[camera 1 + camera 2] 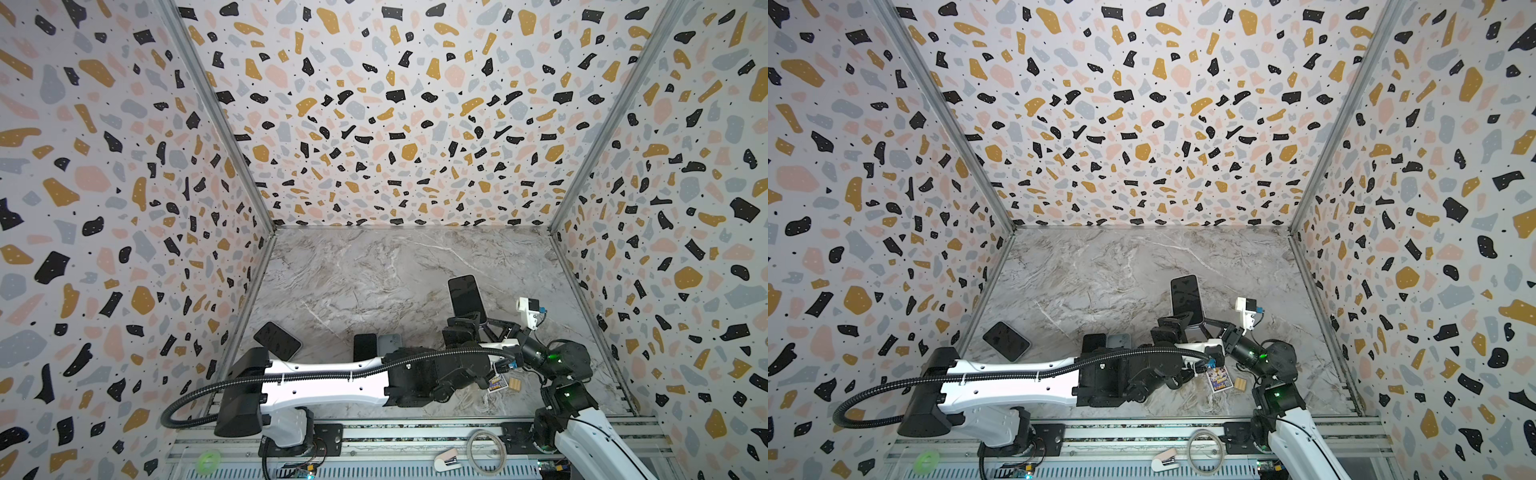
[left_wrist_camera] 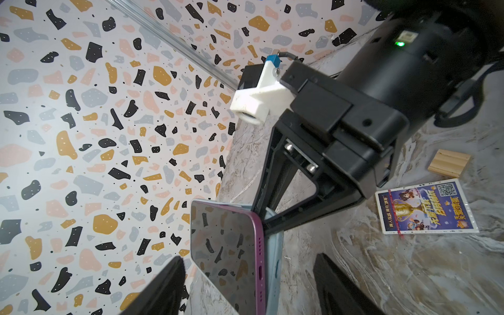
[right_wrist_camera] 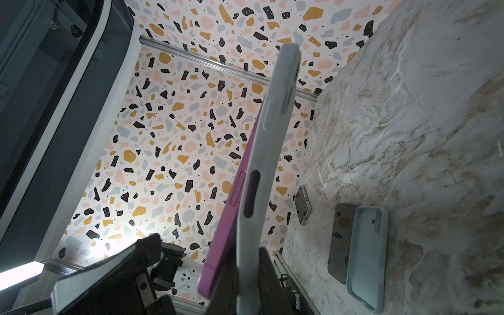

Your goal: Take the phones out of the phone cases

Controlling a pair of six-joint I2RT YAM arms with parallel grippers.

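2 left fingers [image 2: 163,289] flank the phone [image 2: 226,251]; right gripper [image 3: 246,270] pinches the case [image 3: 263,152].

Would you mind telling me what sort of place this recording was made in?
Probably a robot test booth: terrazzo-print panels wall in a marble-look tabletop, and two robot arms are mounted on an aluminium rail at its front.

White walls [image 1: 395,104] speckled with black, ochre, pink and grey terrazzo shapes close in three sides, joined at the corners by aluminium strips [image 1: 218,112]. Below lies a grey marble-look tabletop [image 1: 353,270], edged in front by a slotted aluminium rail [image 1: 395,440].
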